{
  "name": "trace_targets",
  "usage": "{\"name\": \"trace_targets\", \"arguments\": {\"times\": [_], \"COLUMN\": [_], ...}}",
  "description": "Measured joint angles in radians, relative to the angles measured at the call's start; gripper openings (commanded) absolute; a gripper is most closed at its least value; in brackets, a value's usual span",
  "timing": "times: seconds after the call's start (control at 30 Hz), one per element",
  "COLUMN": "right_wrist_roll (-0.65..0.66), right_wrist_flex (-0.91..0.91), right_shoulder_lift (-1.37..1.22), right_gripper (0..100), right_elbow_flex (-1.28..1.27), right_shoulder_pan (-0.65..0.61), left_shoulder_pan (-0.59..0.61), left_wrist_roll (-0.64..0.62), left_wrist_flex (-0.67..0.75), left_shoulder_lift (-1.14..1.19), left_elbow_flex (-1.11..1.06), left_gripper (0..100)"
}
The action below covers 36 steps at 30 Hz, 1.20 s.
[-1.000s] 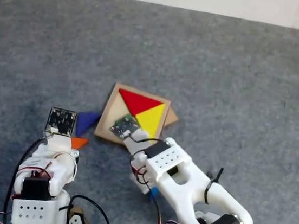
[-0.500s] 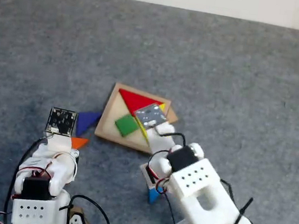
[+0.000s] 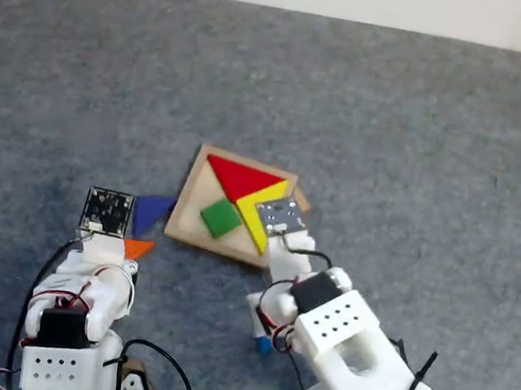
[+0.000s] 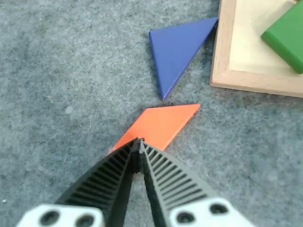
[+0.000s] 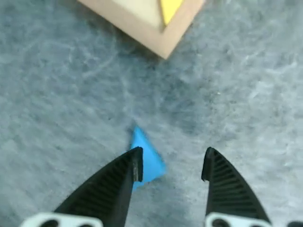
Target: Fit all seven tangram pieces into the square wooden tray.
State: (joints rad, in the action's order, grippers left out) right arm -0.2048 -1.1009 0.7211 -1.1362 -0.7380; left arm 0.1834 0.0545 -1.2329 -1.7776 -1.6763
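Note:
The square wooden tray [image 3: 200, 191] holds a red triangle [image 3: 241, 177], a yellow triangle [image 3: 265, 229] and a green square [image 3: 221, 218]. A dark blue triangle [image 4: 177, 45] lies on the carpet just outside the tray's rim [image 4: 221, 56], with an orange parallelogram [image 4: 163, 124] beside it. My left gripper [image 4: 138, 144] is shut, its tip at the orange piece's near edge. My right gripper [image 5: 171, 164] is open above the carpet, off the tray's corner [image 5: 161, 40]. A light blue triangle [image 5: 147, 161] lies by one finger. That piece [image 3: 264, 345] is partly hidden under the right arm [image 3: 330, 323].
Grey carpet covers the whole table. A tan wooden shape [image 3: 301, 201] pokes out from under the tray's right edge. The left arm's base [image 3: 58, 332] stands at the front left. Open carpet lies behind and to the right of the tray.
The right arm has drawn back from over the tray toward its base, leaving the green square inside the tray. The left arm has not moved.

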Motion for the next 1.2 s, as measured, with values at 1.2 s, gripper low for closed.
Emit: {"name": "trace_targets", "arguments": {"times": [1.2], "right_wrist_roll": [-0.333], "right_wrist_flex": [0.083], "right_shoulder_lift": [-0.315], "right_gripper": [1.0], "right_elbow_flex": [0.044], "right_shoulder_pan": [-0.109], "left_shoulder_pan": [0.000], "left_wrist_roll": [0.000], "left_wrist_flex": [0.000], "left_shoulder_lift": [0.000], "left_elbow_flex": [0.000], "left_gripper": [0]}}
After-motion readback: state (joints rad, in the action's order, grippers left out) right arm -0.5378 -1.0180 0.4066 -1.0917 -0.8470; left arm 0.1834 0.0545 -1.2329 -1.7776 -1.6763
